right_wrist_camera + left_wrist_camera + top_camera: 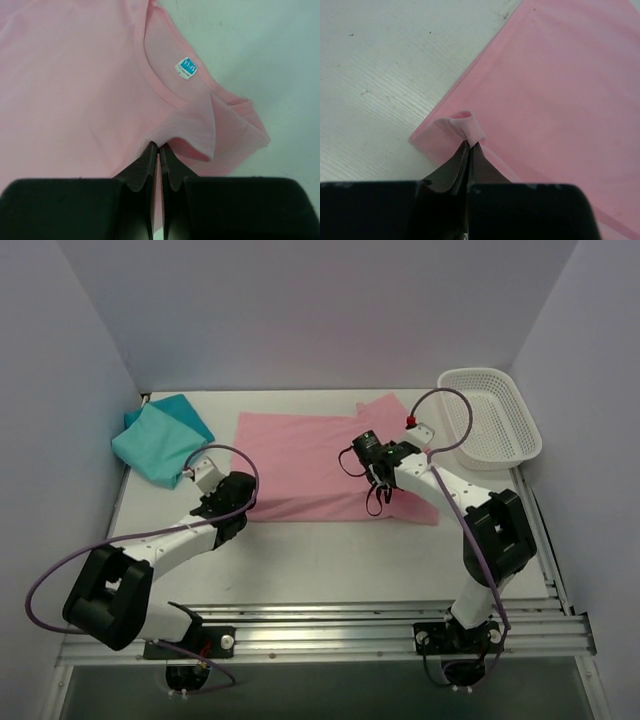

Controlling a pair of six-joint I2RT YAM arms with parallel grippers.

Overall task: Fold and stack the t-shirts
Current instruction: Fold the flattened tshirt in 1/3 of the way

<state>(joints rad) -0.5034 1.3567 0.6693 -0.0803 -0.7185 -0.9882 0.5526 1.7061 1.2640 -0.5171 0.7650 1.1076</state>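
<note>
The light pink t-shirt (pixel 300 462) lies spread flat on the middle of the table. My left gripper (pixel 238 508) is shut on its near left corner; in the left wrist view (pixel 469 144) a small pinch of pink cloth (pixel 465 124) bunches at the fingertips. My right gripper (pixel 378 478) is shut on the pink shirt near its collar; the right wrist view (pixel 159 147) shows a raised fold (pixel 192 127) beside the neck label (pixel 186 67). The teal t-shirt (pixel 160 440) lies crumpled at the table's far left corner.
A white plastic mesh basket (pixel 488 418) stands at the far right. The table top (pixel 330 560) is white with a metal rail along the near edge (pixel 330 625). Grey walls close in the left, back and right sides.
</note>
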